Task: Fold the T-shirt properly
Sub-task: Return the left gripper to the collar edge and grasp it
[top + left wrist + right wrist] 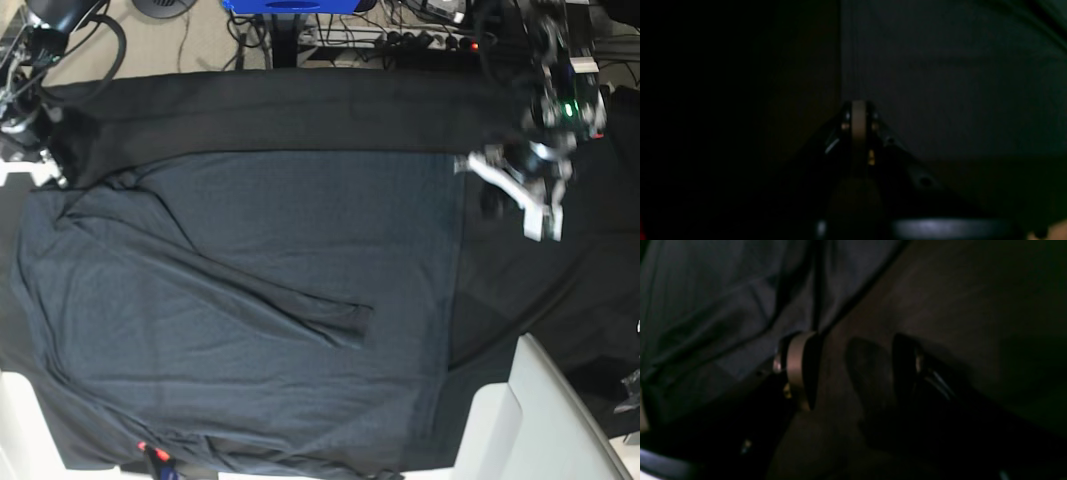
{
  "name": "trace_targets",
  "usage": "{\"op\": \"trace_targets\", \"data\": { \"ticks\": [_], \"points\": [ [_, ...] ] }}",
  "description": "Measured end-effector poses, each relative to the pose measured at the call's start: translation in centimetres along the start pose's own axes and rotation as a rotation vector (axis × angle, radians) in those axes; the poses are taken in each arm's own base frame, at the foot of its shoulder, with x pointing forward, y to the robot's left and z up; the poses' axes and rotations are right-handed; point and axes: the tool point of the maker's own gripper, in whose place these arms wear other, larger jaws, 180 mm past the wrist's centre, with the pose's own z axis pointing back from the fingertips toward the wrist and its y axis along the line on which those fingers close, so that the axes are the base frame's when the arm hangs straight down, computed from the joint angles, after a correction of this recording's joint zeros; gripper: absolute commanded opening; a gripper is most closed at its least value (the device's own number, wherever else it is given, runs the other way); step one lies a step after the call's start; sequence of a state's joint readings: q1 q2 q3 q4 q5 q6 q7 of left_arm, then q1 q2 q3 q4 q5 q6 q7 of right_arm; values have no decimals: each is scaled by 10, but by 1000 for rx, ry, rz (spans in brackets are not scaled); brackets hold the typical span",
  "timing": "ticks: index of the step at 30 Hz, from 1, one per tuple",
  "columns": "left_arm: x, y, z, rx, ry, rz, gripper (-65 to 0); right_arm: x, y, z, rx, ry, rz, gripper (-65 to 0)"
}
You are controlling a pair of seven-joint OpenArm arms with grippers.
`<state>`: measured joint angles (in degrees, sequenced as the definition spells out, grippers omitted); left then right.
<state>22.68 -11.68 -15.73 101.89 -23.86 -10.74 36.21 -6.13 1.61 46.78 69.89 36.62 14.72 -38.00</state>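
Note:
The T-shirt [250, 300] lies spread flat across the black tablecloth [300, 110], with one sleeve folded in over its middle. In the right wrist view the T-shirt [706, 306] fills the upper left. My right gripper [853, 370] stands open at its edge, one finger [800, 370] against the cloth and the other over bare tablecloth. In the base view the right gripper [48, 172] is at the shirt's far left corner. My left gripper [858, 110] is shut, its tip at the straight edge of the T-shirt [957, 83]. I cannot tell if cloth is pinched. The base view shows the left gripper [490, 198] just right of the hem.
White furniture [545, 415] juts in at the front right, and another white piece [20, 425] at the front left. Cables and a power strip [420, 40] run behind the table. A red tag [146, 449] shows at the shirt's near edge.

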Motion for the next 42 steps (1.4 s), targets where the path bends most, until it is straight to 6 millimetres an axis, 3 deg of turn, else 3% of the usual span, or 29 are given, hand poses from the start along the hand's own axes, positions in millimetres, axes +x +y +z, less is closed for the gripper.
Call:
{"op": "trace_targets", "data": {
  "ticks": [5, 12, 15, 18, 22, 25, 27, 29, 31, 42],
  "points": [
    [-43, -5, 10, -8, 89, 41, -634, 17, 0, -16, 16, -15, -50, -321],
    [-56, -20, 6, -27, 102, 108, -354, 30, 6, -28, 41, -38, -79, -321],
    [-70, -15, 4, -2, 135, 133, -293, 34, 3, -31, 38, -53, -82, -321],
    [-81, -29, 1, -71, 155, 122, -260, 40, 1, -35, 39, -58, -93, -323],
    [-91, -31, -1, -78, 178, 150, -240, 45, -2, -38, 43, -56, -111, -323],
    [-87, -28, 1, -104, 137, 309, -240, 49, -1, -40, 42, -81, -119, -338],
    [-85, -14, 1, -100, 103, 430, -244, 49, -4, -41, 27, -82, -121, -423],
    [-91, 6, 3, -48, 102, 477, -244, 47, -7, -41, 10, -78, -120, -540],
    [-94, 13, 6, -30, 105, 480, -244, 45, -9, -41, 7, -72, -122, -647],
    [-87, 8, 3, -48, 75, 500, -245, 41, -9, -41, 9, -62, -131, -648]
  ]
}}
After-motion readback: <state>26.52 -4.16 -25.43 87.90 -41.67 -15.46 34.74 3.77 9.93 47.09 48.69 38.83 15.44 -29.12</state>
